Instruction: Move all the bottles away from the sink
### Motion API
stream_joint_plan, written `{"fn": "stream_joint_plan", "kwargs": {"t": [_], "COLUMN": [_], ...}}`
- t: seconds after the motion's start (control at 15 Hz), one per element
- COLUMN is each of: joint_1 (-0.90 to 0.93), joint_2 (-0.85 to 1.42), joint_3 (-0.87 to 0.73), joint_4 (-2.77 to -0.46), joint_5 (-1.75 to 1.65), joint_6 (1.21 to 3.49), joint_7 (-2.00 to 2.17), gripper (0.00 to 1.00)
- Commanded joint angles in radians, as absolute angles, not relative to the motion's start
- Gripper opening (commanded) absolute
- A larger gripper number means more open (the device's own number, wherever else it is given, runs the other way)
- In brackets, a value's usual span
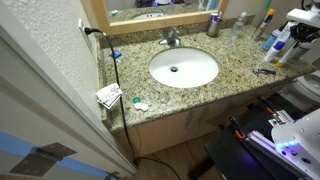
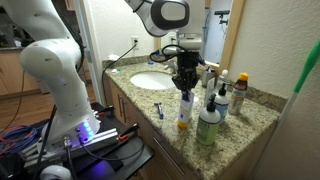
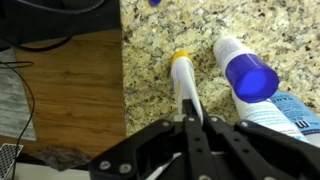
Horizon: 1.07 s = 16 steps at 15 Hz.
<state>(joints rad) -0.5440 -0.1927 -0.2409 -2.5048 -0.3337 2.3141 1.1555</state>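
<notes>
My gripper point(image 3: 197, 125) is shut on a slim white bottle with a yellow cap point(image 3: 184, 75), held cap-down at the granite counter; in an exterior view point(image 2: 185, 108) it is to the right of the oval sink point(image 2: 150, 80). A white bottle with a blue cap point(image 3: 248, 75) stands just beside it. In the same exterior view a green-and-white bottle point(image 2: 208, 126) and two more bottles point(image 2: 224, 95) stand close to the gripper point(image 2: 184, 82). In an exterior view the sink point(image 1: 183, 68) is mid-counter and the bottles point(image 1: 274, 42) cluster at the right end.
A razor point(image 2: 159, 110) lies near the counter's front edge. A faucet point(image 1: 172, 38) stands behind the sink. A folded paper point(image 1: 109, 95) and small items lie at the counter's left end. A mirror and wall back the counter.
</notes>
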Motion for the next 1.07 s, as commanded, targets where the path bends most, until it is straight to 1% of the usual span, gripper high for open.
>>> {"fn": "stream_joint_plan", "kwargs": {"t": [0.0,0.27,0.33,0.4,0.47,0.67,1.0], "joint_1": [-0.537,-0.541,-0.537,-0.536,-0.531,-0.521,-0.519], "joint_2": [-0.221,-0.215,-0.211,-0.206,-0.204,-0.212,-0.259], "joint_3": [-0.277,-0.272,-0.27,-0.266,-0.273,-0.283,-0.287], "joint_4": [-2.578,-2.606,-2.602,-2.593,-2.594,-2.603,-2.624], "joint_5": [-0.38,-0.439,-0.442,-0.454,-0.439,-0.405,-0.392], "joint_6": [2.405,2.443,2.419,2.394,2.391,2.391,2.442], "joint_7": [1.209,1.271,1.272,1.279,1.272,1.261,1.281], "gripper": [0.01,0.01,0.28,0.29,0.34,0.56,0.9]}}
